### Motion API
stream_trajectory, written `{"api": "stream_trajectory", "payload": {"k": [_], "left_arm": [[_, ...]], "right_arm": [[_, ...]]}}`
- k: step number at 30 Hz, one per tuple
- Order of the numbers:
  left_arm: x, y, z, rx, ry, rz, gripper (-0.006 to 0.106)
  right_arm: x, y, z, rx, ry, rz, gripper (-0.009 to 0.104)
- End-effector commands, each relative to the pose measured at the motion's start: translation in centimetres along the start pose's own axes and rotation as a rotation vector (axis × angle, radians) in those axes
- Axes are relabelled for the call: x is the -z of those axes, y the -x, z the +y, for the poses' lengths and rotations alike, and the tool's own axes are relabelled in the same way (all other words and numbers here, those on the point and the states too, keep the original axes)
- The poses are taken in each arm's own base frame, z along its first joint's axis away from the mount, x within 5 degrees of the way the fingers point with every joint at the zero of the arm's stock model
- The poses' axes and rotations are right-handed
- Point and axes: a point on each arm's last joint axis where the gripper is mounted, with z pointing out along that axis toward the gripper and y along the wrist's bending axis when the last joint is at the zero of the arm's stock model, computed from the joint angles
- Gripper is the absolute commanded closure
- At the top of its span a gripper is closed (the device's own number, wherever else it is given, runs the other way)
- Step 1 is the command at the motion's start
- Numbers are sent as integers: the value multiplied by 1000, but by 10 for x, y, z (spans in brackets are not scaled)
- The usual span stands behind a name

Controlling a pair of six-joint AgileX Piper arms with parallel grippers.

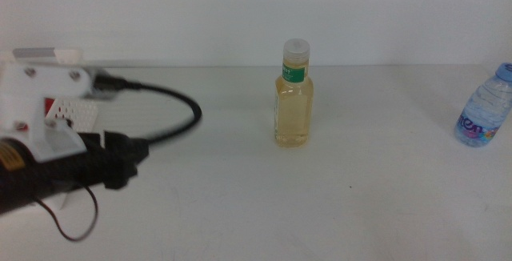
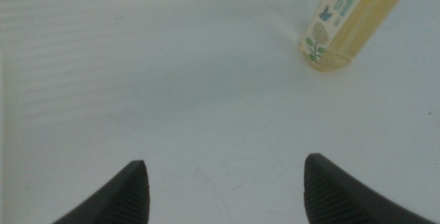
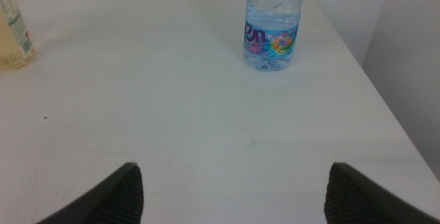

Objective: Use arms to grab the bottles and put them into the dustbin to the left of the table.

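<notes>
- I am watching the left gripper (image 2: 223,183) hanging over bare table (image 2: 137,80), its jaws spread wide with nothing between them; the yellow-liquid bottle (image 2: 350,21) is standing ahead of it and off to one side, well apart.
- I am seeing the right gripper (image 3: 230,193) likewise gaping and empty, with the small water bottle (image 3: 273,25) upright ahead of it, near the table's edge.
- I am judging the yellow-liquid bottle (image 1: 294,94) to be nearly full, so fairly heavy and top-tall; its plastic wall is likely smooth and slippery, so I am planning to take it around the labelled body rather than the narrow neck.
- I am expecting the water bottle (image 1: 484,107) to be light and thin-walled, giving under a hard squeeze; the labelled middle looks the safest hold.
- I am getting the white perforated dustbin (image 1: 76,113) only from the middle view, partly hidden behind the left arm (image 1: 64,165); neither wrist view shows it.
- I am reading the jaws only from the wrist views, since the middle view shows the left gripper's tips only blurred and the right's not at all.
- I am seeing only a patch of red at the dustbin behind the left arm, possibly a red can.
</notes>
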Motion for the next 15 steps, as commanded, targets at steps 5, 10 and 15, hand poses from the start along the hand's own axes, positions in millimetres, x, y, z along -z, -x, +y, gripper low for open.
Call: {"api": "stream_trajectory", "payload": {"k": [5, 10, 15], "left_arm": [[-5, -7, -12, -22, -51, -204, 32], [-15, -18, -21, -68, -82, -332, 32], [-32, -30, -32, -163, -108, -475, 32]], "right_arm": [[3, 8, 0, 25, -4, -85, 16], [3, 8, 0, 25, -4, -85, 16], [3, 8, 0, 25, -4, -85, 16]]}}
